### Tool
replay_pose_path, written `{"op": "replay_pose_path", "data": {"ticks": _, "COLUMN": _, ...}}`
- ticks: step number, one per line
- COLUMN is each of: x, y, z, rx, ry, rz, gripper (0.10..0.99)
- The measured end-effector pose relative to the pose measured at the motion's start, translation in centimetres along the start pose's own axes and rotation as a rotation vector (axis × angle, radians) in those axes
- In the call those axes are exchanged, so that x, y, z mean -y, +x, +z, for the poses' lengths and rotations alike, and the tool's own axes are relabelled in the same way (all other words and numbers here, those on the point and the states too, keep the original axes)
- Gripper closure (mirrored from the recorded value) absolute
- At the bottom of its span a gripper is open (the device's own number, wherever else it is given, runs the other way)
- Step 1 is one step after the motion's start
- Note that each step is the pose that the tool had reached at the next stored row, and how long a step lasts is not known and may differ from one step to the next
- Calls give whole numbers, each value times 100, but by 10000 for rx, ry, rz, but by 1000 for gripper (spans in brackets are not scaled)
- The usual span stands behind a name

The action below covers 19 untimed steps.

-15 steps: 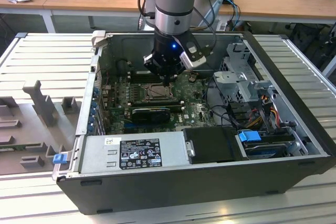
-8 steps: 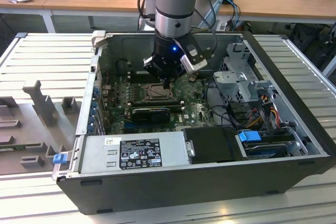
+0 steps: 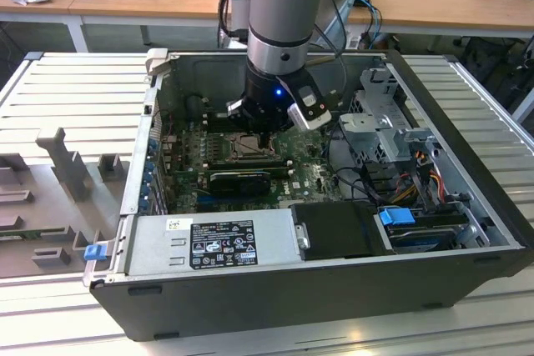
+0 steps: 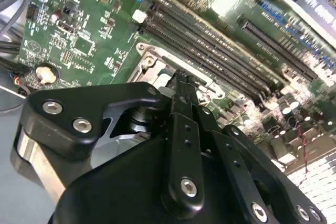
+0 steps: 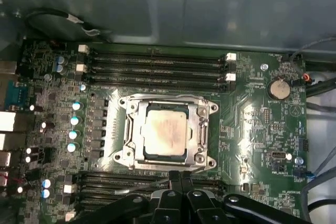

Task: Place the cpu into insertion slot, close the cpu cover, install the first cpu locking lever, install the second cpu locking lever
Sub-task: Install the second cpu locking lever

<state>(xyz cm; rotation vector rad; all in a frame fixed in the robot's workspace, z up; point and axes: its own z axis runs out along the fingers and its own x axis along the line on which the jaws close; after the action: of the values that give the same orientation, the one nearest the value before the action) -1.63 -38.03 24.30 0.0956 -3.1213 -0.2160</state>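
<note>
In the first wrist view the cpu (image 5: pixel 164 132), a pale square chip, lies flat in the insertion slot (image 5: pixel 124 154) on the green board. The cpu cover (image 5: pixel 202 129), a silvery frame, is down over it, with the chip showing through its window. My gripper (image 5: pixel 179 176) is shut, its black fingertips pressed together at the socket's edge. A thin metal lever (image 5: pixel 147 184) slants away from the tips along that edge. In the second wrist view the gripper (image 4: pixel 181 80) points down at the socket's rim (image 4: pixel 152 56). In the exterior view the gripper (image 3: pixel 265 132) hangs low over the slot (image 3: pixel 242 146), inside the case.
Long black memory slots (image 5: pixel 157 64) flank the socket on both sides. A coin battery (image 5: pixel 278 88) and cables (image 5: pixel 315 85) lie near one board edge. The exterior view shows the power supply (image 3: pixel 221 243), a drive cage (image 3: pixel 384 127) and the case walls (image 3: pixel 138 164) around the arm.
</note>
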Motion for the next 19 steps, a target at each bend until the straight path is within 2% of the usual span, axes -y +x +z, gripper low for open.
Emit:
{"op": "replay_pose_path", "data": {"ticks": 3, "x": 30, "y": 17, "z": 22, "rx": 1, "ry": -40, "rz": -11, "gripper": 980}}
{"op": "replay_pose_path", "data": {"ticks": 8, "x": 55, "y": 155, "z": 27, "rx": 2, "ry": -45, "rz": -3, "gripper": 980}}
{"op": "replay_pose_path", "data": {"ticks": 9, "x": 71, "y": 223, "z": 33, "rx": 9, "ry": -209, "rz": -22, "gripper": 980}}
{"op": "replay_pose_path", "data": {"ticks": 10, "x": 76, "y": 321, "z": 88, "rx": 6, "ry": -260, "rz": -67, "gripper": 980}}
{"op": "replay_pose_path", "data": {"ticks": 11, "x": 87, "y": 345, "z": 175, "rx": -3, "ry": -261, "rz": -124, "gripper": 980}}
{"op": "replay_pose_path", "data": {"ticks": 14, "x": 96, "y": 366, "z": 248, "rx": -12, "ry": -265, "rz": -187, "gripper": 980}}
{"op": "replay_pose_path", "data": {"ticks": 17, "x": 102, "y": 424, "z": 316, "rx": -29, "ry": -305, "rz": -311, "gripper": 980}}
{"op": "replay_pose_path", "data": {"ticks": 18, "x": 107, "y": 454, "z": 327, "rx": -27, "ry": -376, "rz": -327, "gripper": 980}}
{"op": "replay_pose_path", "data": {"ticks": 19, "x": 115, "y": 486, "z": 336, "rx": -16, "ry": -501, "rz": -338, "gripper": 980}}
